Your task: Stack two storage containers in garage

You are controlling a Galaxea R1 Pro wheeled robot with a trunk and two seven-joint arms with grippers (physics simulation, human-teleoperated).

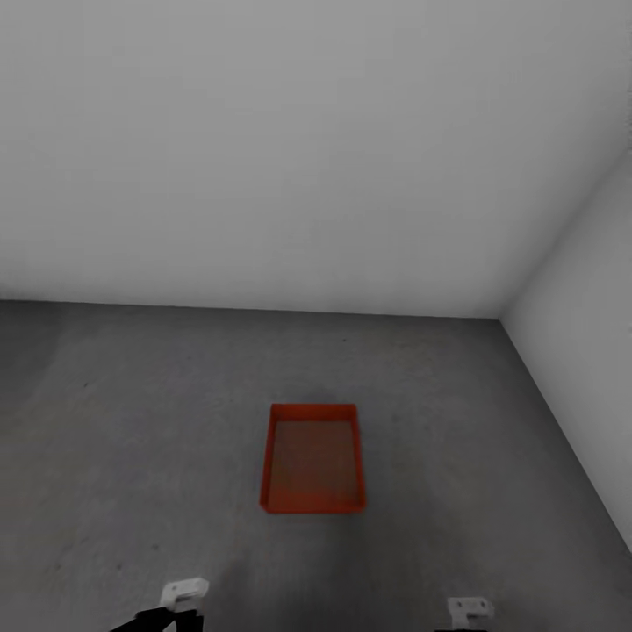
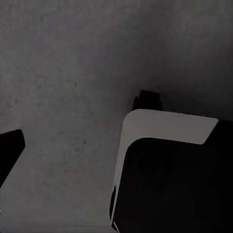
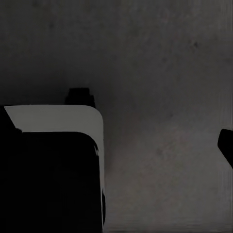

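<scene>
Both grippers' openings can't be judged; one red-orange storage container sits on the dark concrete floor, apart from them.

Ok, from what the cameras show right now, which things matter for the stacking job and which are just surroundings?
Part of the job:
- storage container, red-orange, lying open side up on the floor
- concrete floor of the garage, where the stack goes

Just surroundings:
- white-grey walls, meeting in a corner on the right of the head view
- robot base, the dark and white body seen from the wrist cameras
</scene>
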